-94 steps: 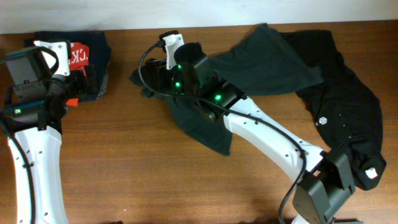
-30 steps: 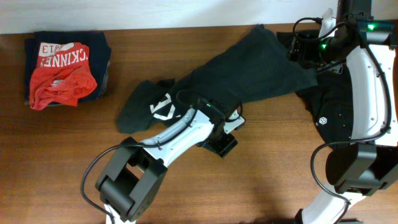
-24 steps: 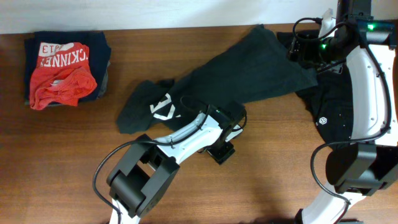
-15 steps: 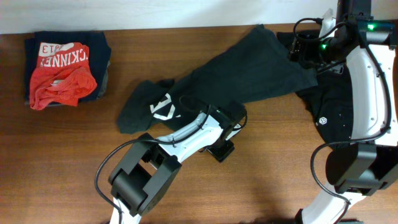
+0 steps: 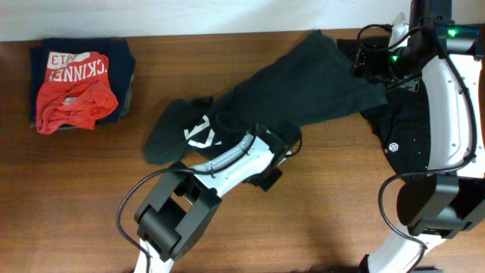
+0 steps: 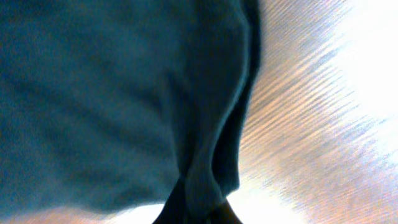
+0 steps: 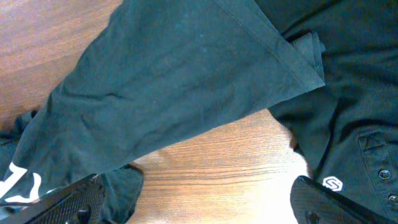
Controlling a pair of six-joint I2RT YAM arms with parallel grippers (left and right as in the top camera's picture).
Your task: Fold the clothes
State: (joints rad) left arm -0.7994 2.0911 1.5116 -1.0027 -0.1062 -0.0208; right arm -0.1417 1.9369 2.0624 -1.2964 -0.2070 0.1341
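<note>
**Green shirt: long axis near-left to far-right, one end effector at each of two edges**

The green shirt [image 5: 303, 87] lies unfolded mid-table, its far-right end overlapping the black shirt [image 5: 424, 129] and its lettered end bunched near-left. The left end effector [image 5: 271, 168] sits at the shirt's near edge, about mid-length. In the wrist view the fabric gathers into a ridge between its fingers, so it appears pinched on that edge. The right end effector [image 5: 371, 64], fingers spread wide and holding nothing, is over the far-right end. The right arm is judged nearer that end, and the shirt extends left and nearward from it. The table [image 5: 91, 197] near the shirt is bare.
</note>
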